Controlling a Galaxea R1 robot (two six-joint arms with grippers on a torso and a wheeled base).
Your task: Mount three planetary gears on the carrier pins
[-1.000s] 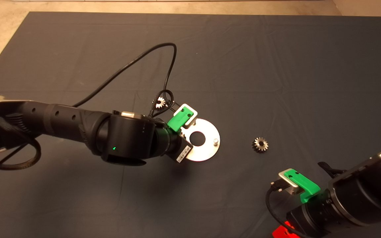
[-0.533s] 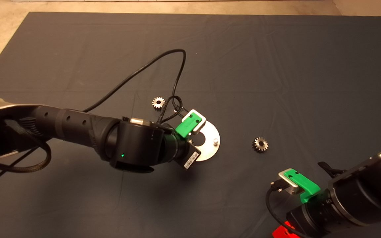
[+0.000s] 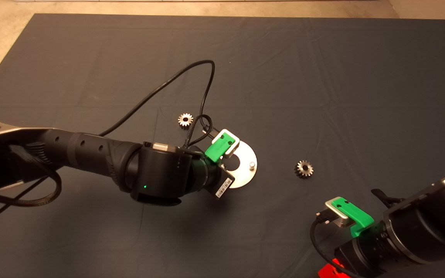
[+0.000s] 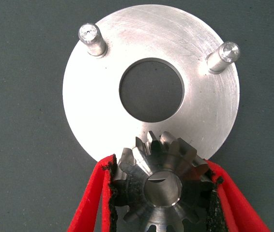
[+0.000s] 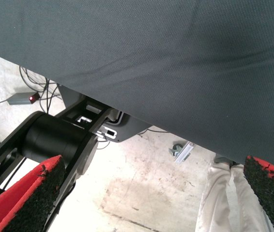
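Left end effector [image 4: 162, 193]: closed on one planetary gear [image 4: 163, 186], black pads pressing its teeth from both sides; the held gear hangs over the near rim of the carrier plate [image 4: 108, 63], covering the place of the third pin. In the head view this end effector [image 3: 222, 143] sits over the left part of the plate, near the middle of the surface.
Held gear: silvery-grey, bore facing the wrist camera, tilted slightly; whether it touches the plate cannot be told.
Right end effector [image 5: 151, 193]: fingers spread wide, holding nothing; parked at the lower right corner of the surface [image 3: 349, 216], well apart from the work.
Right wrist view: shows the underside edge of the dark mat [image 5: 175, 58], bare floor beyond it, cables and a black robot part.
Carrier plate: flat, round, silver, with a large centre hole; lies on the mat near the middle of the surface [image 3: 245, 154].
Carrier pins: two stand upright and bare on the far half of the plate [image 4: 92, 38] [image 4: 224, 55]; one shows in the head view [image 3: 252, 165].
Second gear [image 3: 304, 168]: flat on the mat, right of the plate, apart from it.
Third gear [image 3: 185, 120]: flat on the mat, beyond the plate toward the far edge, just beside the left arm's black cable [image 3: 160, 87].
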